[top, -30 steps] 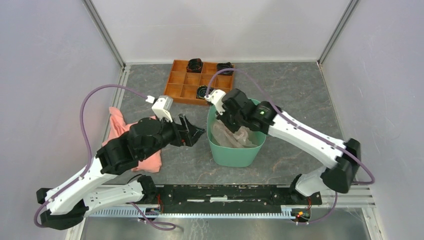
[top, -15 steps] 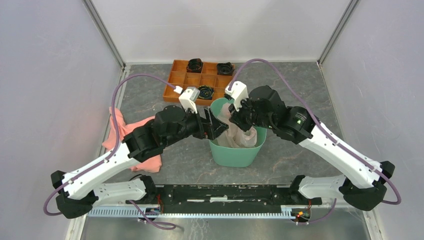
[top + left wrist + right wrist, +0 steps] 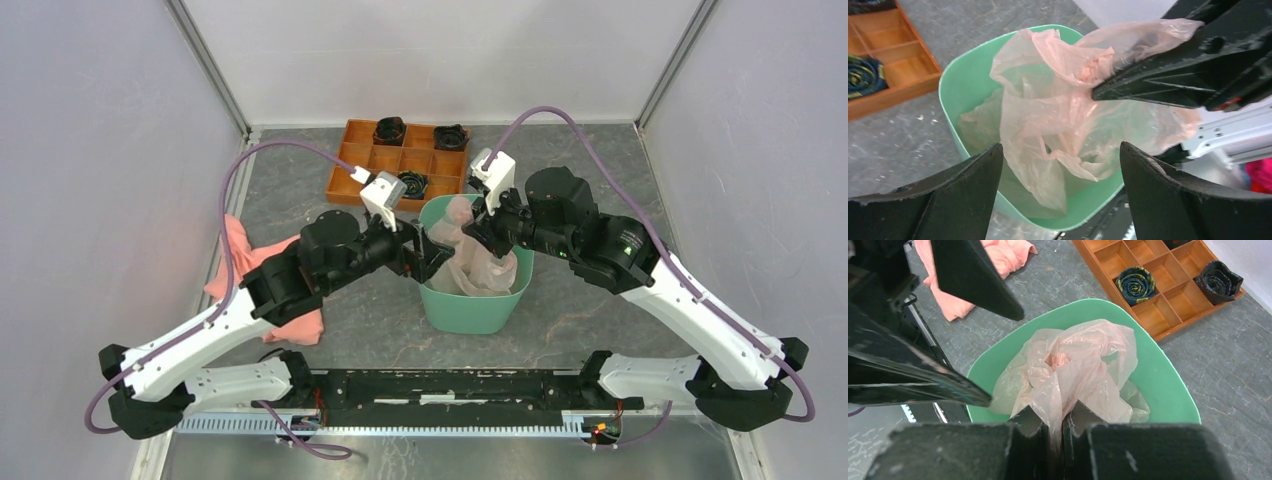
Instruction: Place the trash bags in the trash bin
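The mint-green trash bin [image 3: 470,310] stands mid-table; it also shows in the left wrist view [image 3: 955,85] and the right wrist view [image 3: 1168,385]. A translucent pale-pink trash bag [image 3: 475,265] is bunched inside it and lifted above the rim. My right gripper [image 3: 482,228] is shut on a fold of the bag [image 3: 1073,375] over the middle of the bin. My left gripper [image 3: 432,255] is open and empty at the bin's left rim, its fingers [image 3: 948,200] straddling the bag [image 3: 1058,125] without touching it.
An orange compartment tray [image 3: 365,160] with dark rolled items stands behind the bin, also in the right wrist view [image 3: 1153,310]. A salmon-pink cloth [image 3: 245,265] lies to the left under my left arm. Enclosure walls stand at both sides and at the back.
My left gripper has moved right from beside the bin to its left rim. My right gripper has risen, pulling the bag partly up out of the bin.
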{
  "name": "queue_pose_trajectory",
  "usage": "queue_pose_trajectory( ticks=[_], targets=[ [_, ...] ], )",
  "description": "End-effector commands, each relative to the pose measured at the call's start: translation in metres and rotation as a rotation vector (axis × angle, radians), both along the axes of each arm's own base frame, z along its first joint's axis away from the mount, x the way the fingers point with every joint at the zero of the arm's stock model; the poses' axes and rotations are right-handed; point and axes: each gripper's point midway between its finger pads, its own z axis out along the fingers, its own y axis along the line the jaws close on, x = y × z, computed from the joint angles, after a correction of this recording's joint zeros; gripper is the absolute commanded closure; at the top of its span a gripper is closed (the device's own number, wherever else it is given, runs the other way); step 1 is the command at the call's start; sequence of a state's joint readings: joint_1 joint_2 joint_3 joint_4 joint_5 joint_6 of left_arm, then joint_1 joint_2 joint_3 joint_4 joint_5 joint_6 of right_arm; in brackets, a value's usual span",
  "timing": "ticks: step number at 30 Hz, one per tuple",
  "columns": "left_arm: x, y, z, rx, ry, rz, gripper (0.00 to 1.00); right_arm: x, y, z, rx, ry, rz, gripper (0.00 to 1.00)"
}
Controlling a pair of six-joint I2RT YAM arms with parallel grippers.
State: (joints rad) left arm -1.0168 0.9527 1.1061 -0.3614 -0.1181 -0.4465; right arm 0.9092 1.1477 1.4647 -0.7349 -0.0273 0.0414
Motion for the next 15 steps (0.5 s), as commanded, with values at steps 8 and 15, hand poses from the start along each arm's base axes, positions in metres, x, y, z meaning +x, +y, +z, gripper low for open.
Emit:
queue_pose_trajectory(
  ticks=[8, 15],
  targets=[
    [0.035, -0.021, -0.001, 0.232, -0.172, -0.019, 0.42, -0.005, 0.002, 0.024, 0.082, -0.029, 0.021, 0.90],
    [0.036, -0.015, 0.008, 0.143, -0.129, 0.053, 0.94, -0.002, -0.017, 0.021, 0.063, -0.048, -0.058, 0.58]
  ],
)
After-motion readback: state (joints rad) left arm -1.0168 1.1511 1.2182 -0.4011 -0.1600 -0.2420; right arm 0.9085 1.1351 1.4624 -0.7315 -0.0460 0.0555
